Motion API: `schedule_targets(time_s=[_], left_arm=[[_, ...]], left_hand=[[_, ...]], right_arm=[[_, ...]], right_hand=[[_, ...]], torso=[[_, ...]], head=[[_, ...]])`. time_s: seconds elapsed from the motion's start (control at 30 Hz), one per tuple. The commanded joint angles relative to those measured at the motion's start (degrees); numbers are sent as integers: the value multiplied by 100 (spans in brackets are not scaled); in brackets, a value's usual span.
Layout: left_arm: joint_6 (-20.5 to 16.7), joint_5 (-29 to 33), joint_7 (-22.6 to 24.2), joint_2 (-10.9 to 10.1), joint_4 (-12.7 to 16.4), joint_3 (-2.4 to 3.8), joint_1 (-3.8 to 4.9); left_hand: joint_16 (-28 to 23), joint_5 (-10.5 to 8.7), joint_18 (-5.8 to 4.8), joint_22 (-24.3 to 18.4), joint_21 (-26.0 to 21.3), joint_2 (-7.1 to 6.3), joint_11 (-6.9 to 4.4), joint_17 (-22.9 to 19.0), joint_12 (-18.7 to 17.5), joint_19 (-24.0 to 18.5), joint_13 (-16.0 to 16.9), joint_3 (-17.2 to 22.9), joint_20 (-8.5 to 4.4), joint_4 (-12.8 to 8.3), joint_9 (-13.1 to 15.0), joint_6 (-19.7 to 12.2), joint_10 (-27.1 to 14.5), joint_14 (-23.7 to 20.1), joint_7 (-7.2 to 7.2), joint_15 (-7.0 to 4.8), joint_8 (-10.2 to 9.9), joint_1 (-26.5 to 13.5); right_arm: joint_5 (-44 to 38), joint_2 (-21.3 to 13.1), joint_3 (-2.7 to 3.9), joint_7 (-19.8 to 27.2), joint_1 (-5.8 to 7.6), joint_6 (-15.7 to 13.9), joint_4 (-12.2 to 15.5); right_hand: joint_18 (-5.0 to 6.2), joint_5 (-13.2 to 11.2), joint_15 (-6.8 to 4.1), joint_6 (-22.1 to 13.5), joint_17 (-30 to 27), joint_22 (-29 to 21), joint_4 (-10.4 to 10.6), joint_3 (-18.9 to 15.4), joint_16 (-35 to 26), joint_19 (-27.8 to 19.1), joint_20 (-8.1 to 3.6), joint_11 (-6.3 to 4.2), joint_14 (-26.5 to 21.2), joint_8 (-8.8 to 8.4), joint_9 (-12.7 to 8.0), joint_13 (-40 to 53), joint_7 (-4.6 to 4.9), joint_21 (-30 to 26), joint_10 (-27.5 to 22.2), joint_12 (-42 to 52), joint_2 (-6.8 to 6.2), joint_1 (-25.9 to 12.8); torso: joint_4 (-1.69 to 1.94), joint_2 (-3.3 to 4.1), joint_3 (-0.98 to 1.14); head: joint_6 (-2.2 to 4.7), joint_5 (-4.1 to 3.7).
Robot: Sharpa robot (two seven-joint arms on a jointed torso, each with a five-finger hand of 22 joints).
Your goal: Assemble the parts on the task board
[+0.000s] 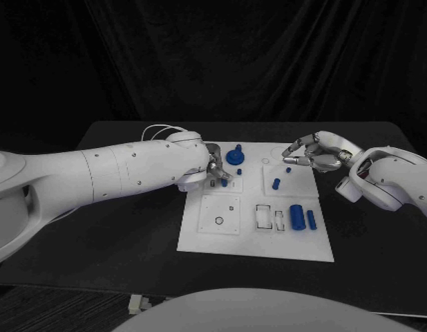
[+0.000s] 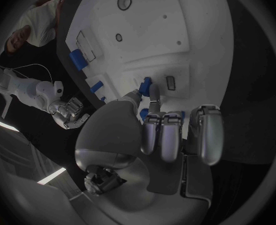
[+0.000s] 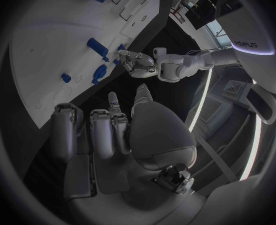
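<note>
Board (image 1: 258, 238) lies white in the middle of the black table (image 1: 104, 263), one short edge toward the robot. On its near half, toward the right, two blue parts lie side by side: a thick cylinder (image 1: 296, 215) and a thinner bar (image 1: 312, 219) just right of it, with rectangular slots (image 1: 264, 216) to their left and a raised square with a ring hole (image 1: 220, 220) further left.

Midway up, a small blue peg (image 1: 276, 183) stands in a square block on the right half. Left of it, the left hand (image 1: 215, 171) sits over the board's left part; in the left wrist view its thumb and a fingertip (image 2: 153, 92) meet on a small blue part (image 2: 146, 83), apparently pinching it, though contact is hard to confirm, while the other fingers curl in beside the palm.

At the far end, a round blue knob (image 1: 235, 156) stands near the far edge, just beyond the left hand. The right hand (image 1: 308, 153) hovers over the board's far right corner, fingers bent and apart, with nothing seen in them. A tiny blue piece (image 1: 288, 169) sits just below it.
</note>
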Motion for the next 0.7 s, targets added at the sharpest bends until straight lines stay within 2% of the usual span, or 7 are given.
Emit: schedule_targets(time_s=[0.03, 0.07, 0.2, 0.3, 0.33, 0.53, 0.7], left_arm=[[131, 62, 68, 14, 9, -7, -15], [138, 62, 72, 14, 9, -7, -15], [164, 62, 87, 14, 8, -7, -15], [188, 62, 98, 12, 7, -7, -15], [192, 62, 102, 12, 7, -7, -15], [208, 62, 119, 1, 26, -7, -15], [209, 62, 122, -14, 61, -7, -15]], left_hand=[[15, -22, 102, 720, -25, 19, 6, 1508, 20, 70, 1509, 5, -19, 37, -7, 42, 618, 606, 7, -13, -20, -43], [15, -1, 102, 721, -26, 21, 3, 1508, 20, 70, 1509, 8, -20, 27, -9, 45, 618, 606, 3, -14, -23, -28], [15, 596, 104, 729, -32, -6, -31, 1508, 20, 72, 1509, 155, -43, -220, -37, 46, 618, 606, -34, -43, -76, 329], [15, 1074, 104, 733, -41, -71, -48, 1508, 20, 72, 1509, 318, -59, -395, -61, 52, 618, 606, -50, -59, -117, 540], [15, 1327, 104, 736, -46, -119, -53, 1508, 20, 72, 1509, 429, -66, -479, -70, 53, 618, 606, -53, -65, -136, 619], [15, 1444, 104, 745, -53, -219, -60, 1508, 20, 75, 1509, 679, -73, -628, -67, 63, 618, 606, -58, -70, -152, 698], [15, 1664, 102, 757, -59, -345, -39, 1508, 20, 79, 1509, 974, -69, -788, -24, 62, 618, 606, -22, -60, -138, 701]], right_arm=[[-17, 3, 4, -28, -15, 56, -6], [-17, 5, 4, -28, -15, 59, -8], [-17, 11, 4, -26, -16, 65, -10], [-17, 14, 4, -23, -16, 63, -10], [-17, 14, 4, -22, -16, 62, -10], [-17, 7, 4, -16, -18, 52, -8], [-17, 1, 4, -15, -18, 46, -6]], right_hand=[[80, 34, 36, 8, 532, 1156, -2, -46, -26, -2, 32, 50, 256, -36, -7, 1151, 31, -44, 367, -17, 26, 29], [80, 34, 36, 8, 532, 1156, -2, -46, -26, -1, 32, 50, 255, -36, -7, 1151, 31, -43, 367, -17, 27, 30], [80, 34, 36, 8, 532, 1156, -2, -46, -26, -1, 32, 50, 255, -36, -7, 1151, 31, -43, 367, -17, 27, 30], [81, 35, 37, 8, 527, 1154, -4, -47, -28, -4, 33, 50, 254, -37, -7, 1151, 31, -49, 367, -17, 28, 34], [81, 35, 37, 8, 527, 1154, -4, -47, -28, -4, 33, 50, 254, -37, -7, 1151, 31, -49, 367, -17, 28, 34], [83, 36, 37, 9, 525, 1152, -5, -47, -29, -8, 33, 51, 253, -37, -7, 1143, 31, -55, 362, -20, 28, 37], [83, 36, 37, 9, 525, 1152, -5, -47, -29, -8, 33, 51, 253, -37, -7, 1143, 31, -55, 362, -20, 28, 37]], torso=[[1, 1, 1], [1, 1, 2], [0, -3, 1], [-1, -1, -1], [-2, -2, -1], [0, 3, 1], [0, 0, 0]], head=[[-1, 8], [-1, 9], [-1, 8], [-1, 6], [-1, 7], [-1, 3], [-1, 2]])
